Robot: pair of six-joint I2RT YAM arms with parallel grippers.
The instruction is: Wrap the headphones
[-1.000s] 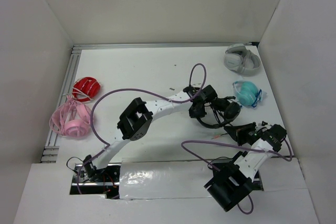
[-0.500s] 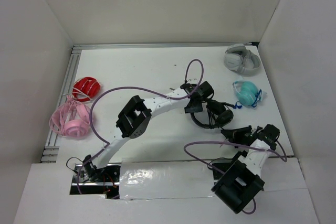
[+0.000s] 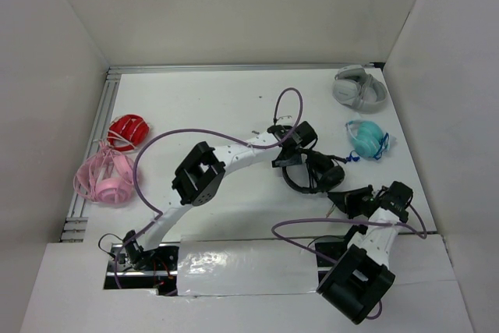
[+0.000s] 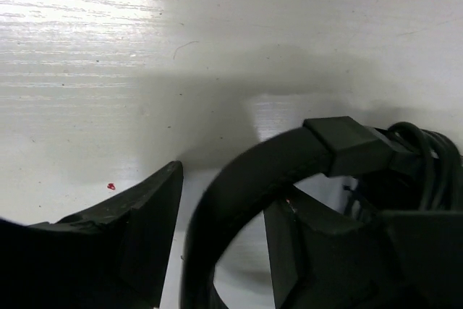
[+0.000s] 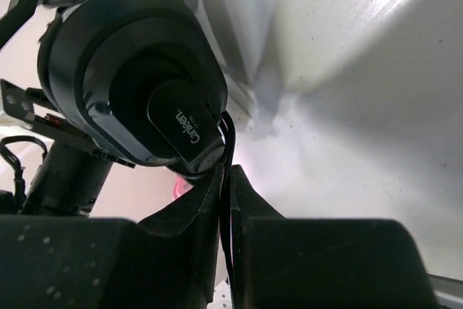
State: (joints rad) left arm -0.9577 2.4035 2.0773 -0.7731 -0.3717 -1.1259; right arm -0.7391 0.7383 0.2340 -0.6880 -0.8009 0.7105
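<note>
The black over-ear headphones (image 3: 313,173) lie on the white matte surface (image 3: 203,107), between both arms.

- **Left tool** (image 4: 226,200): jaws stand apart, astride the thin rigid plastic headband (image 4: 249,171), with a gap showing on one side. Nothing is gripped. The headband arc crosses the jaw gap.
- **Right tool** (image 5: 226,179): jaws are nearly together, just below the round, smooth padded earcup (image 5: 123,70). The thin flexible black cable (image 5: 230,132) runs into the slit; whether it is pinched cannot be told.
</note>
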